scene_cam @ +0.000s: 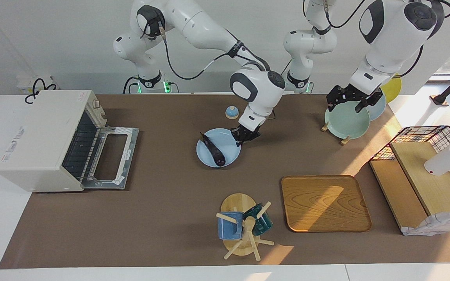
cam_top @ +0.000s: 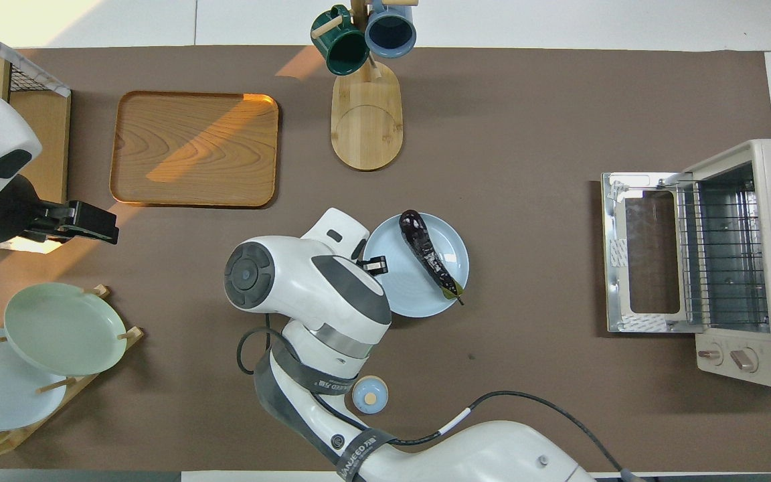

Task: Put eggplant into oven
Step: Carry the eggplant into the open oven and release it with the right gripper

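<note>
The dark purple eggplant (scene_cam: 213,150) lies on a light blue plate (scene_cam: 231,146) at the middle of the table; it also shows in the overhead view (cam_top: 429,258) on the plate (cam_top: 402,291). My right gripper (scene_cam: 244,137) hangs low over the plate's rim toward the left arm's end, beside the eggplant and apart from it; it also shows in the overhead view (cam_top: 375,265). The white oven (scene_cam: 37,144) stands at the right arm's end, its door (scene_cam: 111,156) dropped open and its wire rack (cam_top: 720,261) showing. My left gripper (scene_cam: 350,102) waits in the air by the plate rack.
A wooden tray (scene_cam: 324,203) and a mug tree (scene_cam: 244,228) with a blue and a green mug stand farther from the robots than the plate. A rack with a green plate (scene_cam: 346,123), a small blue bell (scene_cam: 231,112) and a wire-sided shelf (scene_cam: 424,175) are also here.
</note>
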`<state>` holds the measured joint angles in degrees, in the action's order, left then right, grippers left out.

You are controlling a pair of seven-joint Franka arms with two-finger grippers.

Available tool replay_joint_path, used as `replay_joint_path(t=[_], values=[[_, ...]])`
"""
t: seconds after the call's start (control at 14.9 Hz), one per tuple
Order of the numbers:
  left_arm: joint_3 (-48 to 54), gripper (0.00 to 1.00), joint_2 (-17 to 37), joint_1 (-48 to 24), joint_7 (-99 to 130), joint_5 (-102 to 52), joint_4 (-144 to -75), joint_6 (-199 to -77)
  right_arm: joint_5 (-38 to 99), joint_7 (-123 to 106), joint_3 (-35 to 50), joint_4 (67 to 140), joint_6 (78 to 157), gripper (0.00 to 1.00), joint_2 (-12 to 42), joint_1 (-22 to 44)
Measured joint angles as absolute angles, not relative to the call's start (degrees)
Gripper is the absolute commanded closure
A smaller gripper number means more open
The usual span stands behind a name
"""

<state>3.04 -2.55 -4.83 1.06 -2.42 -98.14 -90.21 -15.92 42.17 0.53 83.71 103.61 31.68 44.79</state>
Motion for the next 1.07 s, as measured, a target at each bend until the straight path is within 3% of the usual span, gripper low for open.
replay_joint_path(t=[0.27,0.74,1.07], values=[[2.99,0.0,-2.55,-4.84,1.06,-2.42,-98.09,-90.21,-16.03,37.27,0.32,89.78,101.71,1.0,24.67,37.32],[2.78,0.0,-2.55,-4.83,1.06,-2.42,-97.6,-90.21,-16.12,18.29,0.23,116.27,108.62,1.0,3.24,18.35],[2.52,0.0,-2.55,-4.82,1.06,-2.42,-97.6,-90.21,-16.12,1.11,0.24,121.79,110.73,1.0,-2.58,4.55]])
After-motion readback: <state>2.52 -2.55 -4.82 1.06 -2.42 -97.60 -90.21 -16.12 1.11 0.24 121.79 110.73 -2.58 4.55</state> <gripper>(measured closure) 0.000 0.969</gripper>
